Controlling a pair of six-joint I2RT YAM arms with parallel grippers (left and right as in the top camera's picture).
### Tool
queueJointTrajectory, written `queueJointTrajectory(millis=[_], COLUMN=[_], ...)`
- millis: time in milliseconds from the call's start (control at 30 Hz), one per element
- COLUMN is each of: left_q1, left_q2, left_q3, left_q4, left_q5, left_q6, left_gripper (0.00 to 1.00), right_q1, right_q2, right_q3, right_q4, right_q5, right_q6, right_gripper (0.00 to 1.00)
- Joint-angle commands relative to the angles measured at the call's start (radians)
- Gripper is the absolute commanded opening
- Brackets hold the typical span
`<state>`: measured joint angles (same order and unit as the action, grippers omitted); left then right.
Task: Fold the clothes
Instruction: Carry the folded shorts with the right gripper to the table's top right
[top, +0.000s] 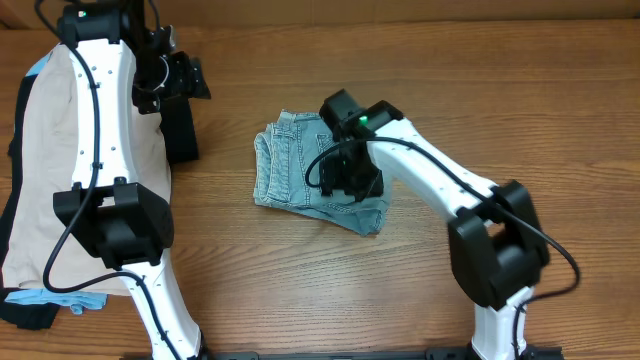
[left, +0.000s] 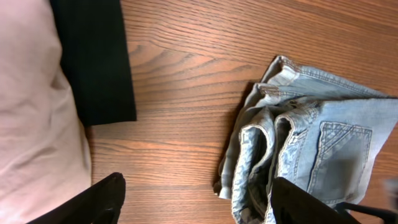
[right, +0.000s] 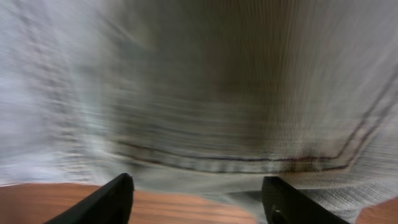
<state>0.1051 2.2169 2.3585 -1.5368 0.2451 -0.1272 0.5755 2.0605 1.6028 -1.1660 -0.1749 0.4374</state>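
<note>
- Beige garment (top: 50, 150): heaped far left of the denim shorts, well apart from them, under the left arm.
- Black garment (top: 181, 135): a dark strip lying between the beige heap and the denim shorts, touching neither the shorts nor any finger.
- Left gripper (top: 178, 78): held up-left of the denim shorts, over the near edge of the black garment. In its wrist view the fingers (left: 99, 199) are spread wide with nothing between them. The shorts lie off to the right of that gap, not under it.
- Denim shorts (top: 295, 165): the task's item, a loosely folded bundle on the wooden table (top: 500, 80), about mid-table. Stacked fold edges face the black garment and a back pocket faces up. The long axis appears to run from far-left to near-right, though the bundle is close to square.
- Right gripper (top: 352, 175): directly over the right half of the denim shorts. Its fingers (right: 102, 202) are parted, with blurred denim filling the view just beyond them. Nothing is pinched, and contact with the cloth cannot be told.
- Judgement: the right arm is by far the nearer, so the next fold or press likely falls to it.
</note>
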Motion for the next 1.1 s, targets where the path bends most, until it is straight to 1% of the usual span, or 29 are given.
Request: queueJointTrajectory(millis=[0, 133, 233, 433, 567, 633, 800, 933, 1067], left_q1=[-0.021, -0.024, -0.025, -0.034, -0.044, -0.053, -0.072, -0.087, -0.1], left_q2=[0.0, 0.0, 0.0, 0.0, 0.0, 0.0, 0.0, 0.0, 0.0], left_q3=[0.017, 0.017, 0.017, 0.017, 0.017, 0.017, 0.017, 0.017, 0.017], left_q4=[0.002, 0.005, 0.008, 0.022, 0.029, 0.034, 0.068, 0.088, 0.11], left_q5=[-0.01, -0.013, -0.013, -0.011, -0.012, -0.012, -0.009, -0.009, -0.009], left_q6=[0.019, 0.019, 0.019, 0.019, 0.019, 0.019, 0.018, 0.015, 0.014], left_gripper=[0.78, 0.79, 0.79, 0.79, 0.79, 0.79, 0.78, 0.78, 0.76], right_q1=[-0.016, -0.066, -0.139, -0.332, -0.487, -0.589, -0.75, -0.842, -0.892], right_q2=[0.064, 0.094, 0.095, 0.095, 0.095, 0.095, 0.096, 0.102, 0.144], right_q3=[0.015, -0.027, -0.074, -0.142, -0.145, -0.145, -0.145, -0.145, -0.145], right_q4=[-0.049, -0.061, -0.023, 0.091, 0.185, 0.275, 0.523, 0.718, 0.913], right_q5=[0.005, 0.061, 0.068, 0.105, 0.106, 0.104, 0.117, 0.134, 0.134], right_q6=[-0.097, -0.024, -0.018, -0.018, -0.018, -0.027, -0.174, -0.18, -0.181], right_gripper=[0.73, 0.75, 0.76, 0.76, 0.75, 0.72, 0.72, 0.71, 0.71])
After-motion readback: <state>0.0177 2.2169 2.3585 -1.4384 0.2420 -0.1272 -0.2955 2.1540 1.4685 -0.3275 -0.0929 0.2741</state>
